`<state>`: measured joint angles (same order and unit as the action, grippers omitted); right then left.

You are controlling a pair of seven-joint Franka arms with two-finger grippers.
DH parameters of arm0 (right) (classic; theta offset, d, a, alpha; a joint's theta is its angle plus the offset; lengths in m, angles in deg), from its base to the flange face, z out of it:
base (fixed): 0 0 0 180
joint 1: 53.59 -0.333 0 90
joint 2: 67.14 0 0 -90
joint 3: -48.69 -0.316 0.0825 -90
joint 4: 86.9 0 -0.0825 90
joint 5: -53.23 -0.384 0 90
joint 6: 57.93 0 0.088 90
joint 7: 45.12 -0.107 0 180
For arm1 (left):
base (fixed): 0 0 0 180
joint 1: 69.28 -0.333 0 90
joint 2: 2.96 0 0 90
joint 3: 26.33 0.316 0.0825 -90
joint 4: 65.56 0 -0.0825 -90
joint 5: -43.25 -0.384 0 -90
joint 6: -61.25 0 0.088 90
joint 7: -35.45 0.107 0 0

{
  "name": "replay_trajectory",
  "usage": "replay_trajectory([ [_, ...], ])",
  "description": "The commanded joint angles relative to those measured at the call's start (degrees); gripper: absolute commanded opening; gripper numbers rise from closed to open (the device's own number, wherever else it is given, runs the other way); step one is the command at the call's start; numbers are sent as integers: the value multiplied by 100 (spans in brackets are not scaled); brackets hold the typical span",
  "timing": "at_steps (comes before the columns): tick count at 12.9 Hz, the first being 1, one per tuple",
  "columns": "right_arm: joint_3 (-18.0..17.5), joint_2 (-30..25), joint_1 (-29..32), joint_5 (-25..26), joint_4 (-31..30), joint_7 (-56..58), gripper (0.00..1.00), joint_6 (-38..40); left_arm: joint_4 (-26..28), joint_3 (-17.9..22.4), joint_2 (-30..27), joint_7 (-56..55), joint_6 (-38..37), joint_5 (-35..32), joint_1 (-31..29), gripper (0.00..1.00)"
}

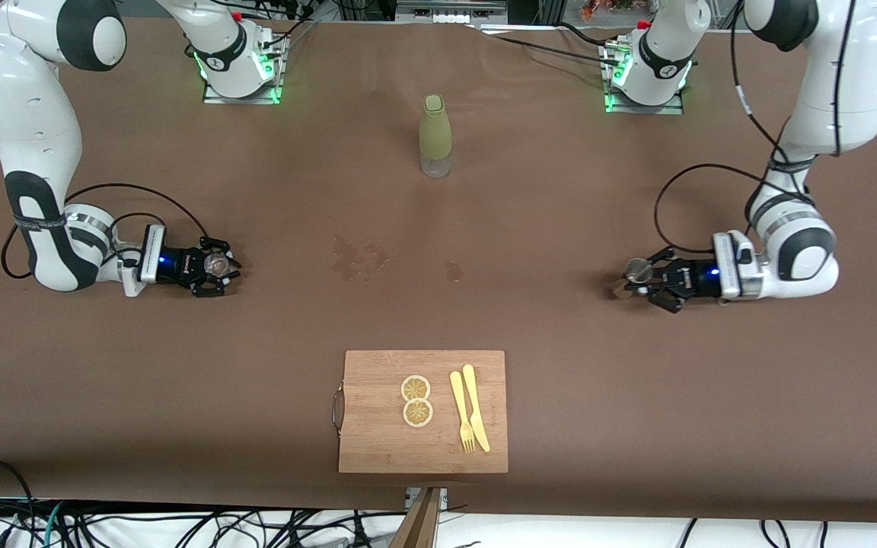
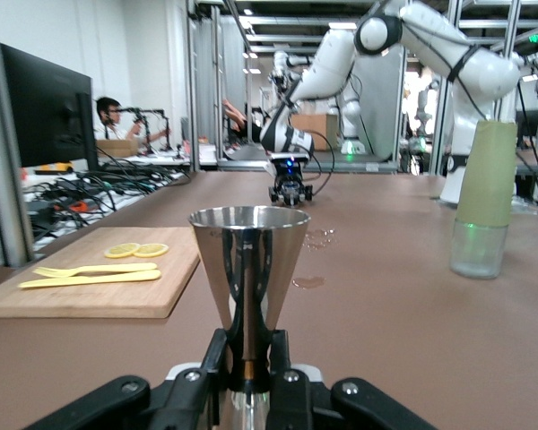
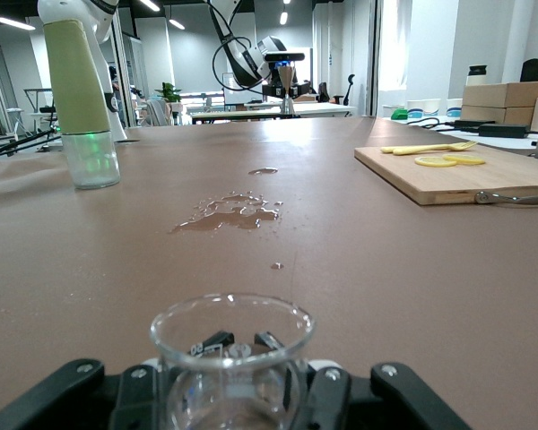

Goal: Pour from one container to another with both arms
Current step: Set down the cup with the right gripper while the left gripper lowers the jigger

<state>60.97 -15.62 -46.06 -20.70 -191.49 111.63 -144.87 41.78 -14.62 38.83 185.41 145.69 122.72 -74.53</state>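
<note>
Holding two vessels low at the table's two ends, well apart. Going across the front view from its left edge:

Right gripper [image 1: 214, 268] sat at the right arm's end, fingers clenched on a clear glass cup [image 3: 230, 358]. Cup upright, mouth up, down at the brown table [image 1: 256, 396]. Couldn't tell if it held liquid.

Mid-table: spilled puddle [image 1: 361, 257], plus a smaller spot beside it toward the left arm's end. Green-sleeved bottle [image 1: 435, 135] stood upright, farther from the front camera than the puddle. Cutting board [image 1: 377, 441], nearest the camera, carried two lemon slices [image 1: 416, 400], a yellow fork [image 1: 461, 411] and a knife [image 1: 476, 407].

Left gripper [image 1: 642, 283] sat at the left arm's end, fingers clamped on the narrow waist of a steel jigger [image 2: 249, 260], upright.

Risks, as I judged them:
- Both vessels needed setting down, apart. The bottle stood between the arms; an elbow swing could tip it.
- Jigger was pinched on a smooth taper. It could slip or rotate in my fingers on tilt.
- Cup mouth was small, so a misaligned pour would have added to the puddle.
- Wet patch meant slick footing for anything set down there.
- Squeezing the glass too hard could crack it; too soft, it slides.
</note>
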Motion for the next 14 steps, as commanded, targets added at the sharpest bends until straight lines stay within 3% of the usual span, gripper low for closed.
replay_trajectory([
  [1, 29, 95, 12, -51, 43, 541, 30, 107, 24, -45, -22, 7, -357, -457, -510, 0],
  [2, 56, 95, 3, -51, 43, 532, 56, 46, 15, -45, -13, 76, -497, -615, -651, 0],
  [3, 64, 104, 3, -25, 43, 515, 93, -59, 15, -45, -13, 260, -542, -774, -844, 0],
  [4, 99, 95, 3, 1, 43, 506, 100, -121, -3, -45, -13, 366, -551, -975, -994, 0],
  [9, 327, 60, 3, 159, 43, 409, 100, -139, -72, -45, 223, 1095, -674, -1443, -1584, 0],
  [14, 916, -413, 3, 1054, 0, -64, 100, -139, -389, -45, 750, 1649, -832, -1469, -1628, 0],
])
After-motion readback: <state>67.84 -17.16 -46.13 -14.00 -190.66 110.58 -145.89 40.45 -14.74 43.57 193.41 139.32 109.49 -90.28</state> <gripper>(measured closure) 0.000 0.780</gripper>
